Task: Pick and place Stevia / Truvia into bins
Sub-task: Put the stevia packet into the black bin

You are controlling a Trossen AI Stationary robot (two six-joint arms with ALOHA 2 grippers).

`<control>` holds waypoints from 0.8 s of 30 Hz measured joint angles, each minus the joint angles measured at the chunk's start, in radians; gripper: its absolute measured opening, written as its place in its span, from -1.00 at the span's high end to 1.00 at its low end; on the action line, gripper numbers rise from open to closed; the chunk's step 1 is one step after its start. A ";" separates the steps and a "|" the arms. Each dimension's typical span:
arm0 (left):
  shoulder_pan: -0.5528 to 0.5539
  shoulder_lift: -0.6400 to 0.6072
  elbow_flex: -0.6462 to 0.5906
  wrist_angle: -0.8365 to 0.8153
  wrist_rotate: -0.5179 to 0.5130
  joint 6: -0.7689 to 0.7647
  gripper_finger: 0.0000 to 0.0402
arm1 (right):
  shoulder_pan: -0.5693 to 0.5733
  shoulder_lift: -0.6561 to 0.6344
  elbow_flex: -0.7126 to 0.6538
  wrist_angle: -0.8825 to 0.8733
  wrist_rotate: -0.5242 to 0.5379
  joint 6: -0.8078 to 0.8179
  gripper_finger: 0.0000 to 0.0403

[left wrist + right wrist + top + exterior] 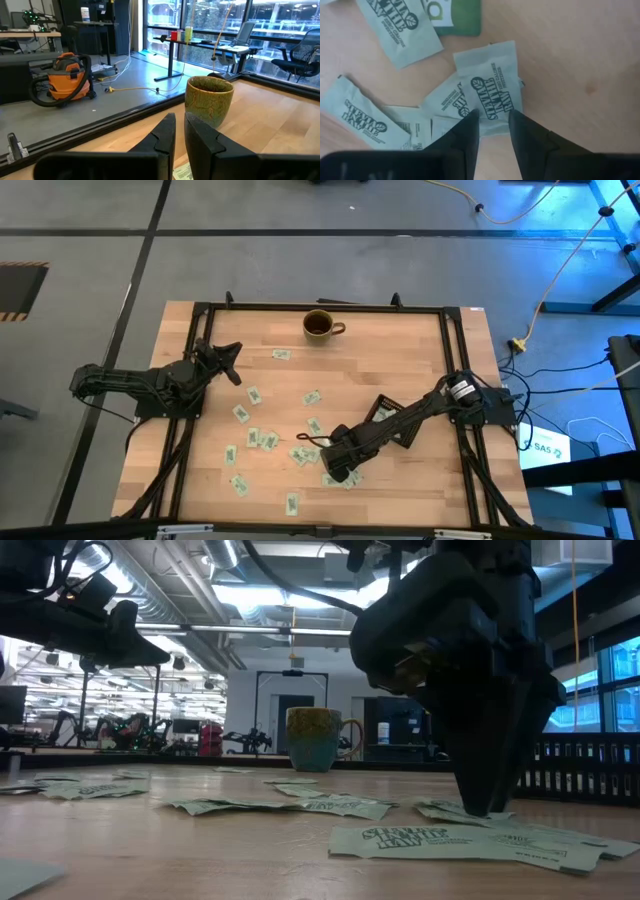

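Nearest: my right hand (493, 131), fingers narrowly parted astride a pale green paper Stevia sachet (490, 85) on wooden bench (570, 60) | risk: overlapping sachets lift together | left hand (179, 135) nearly closed, empty.

Pale green Stevia sachets (487, 85) carry dark green lettering and a leaf mark. The counter (400, 370) is light wood grain. The mug (209, 100) is mottled olive-green. Both arms are black.
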 joint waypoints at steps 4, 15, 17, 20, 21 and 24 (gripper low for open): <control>0.000 0.000 0.000 0.000 0.000 0.000 0.84 | 0.000 0.002 -0.002 -0.002 -0.001 0.000 0.44; 0.000 0.000 0.000 0.000 0.000 0.000 0.84 | 0.000 0.005 -0.003 -0.004 -0.008 0.019 0.45; 0.000 0.000 0.000 0.000 0.000 0.000 0.84 | 0.000 0.005 -0.003 -0.005 -0.008 0.019 0.46; 0.000 0.000 0.000 0.000 0.000 0.000 0.84 | 0.000 0.005 -0.004 -0.008 -0.009 0.019 0.54; 0.000 0.000 0.000 0.000 0.000 0.000 0.84 | 0.000 0.005 -0.004 -0.009 -0.009 0.019 0.58; 0.000 0.000 0.000 0.000 0.000 0.000 0.84 | 0.000 0.005 -0.004 -0.012 -0.009 0.019 0.70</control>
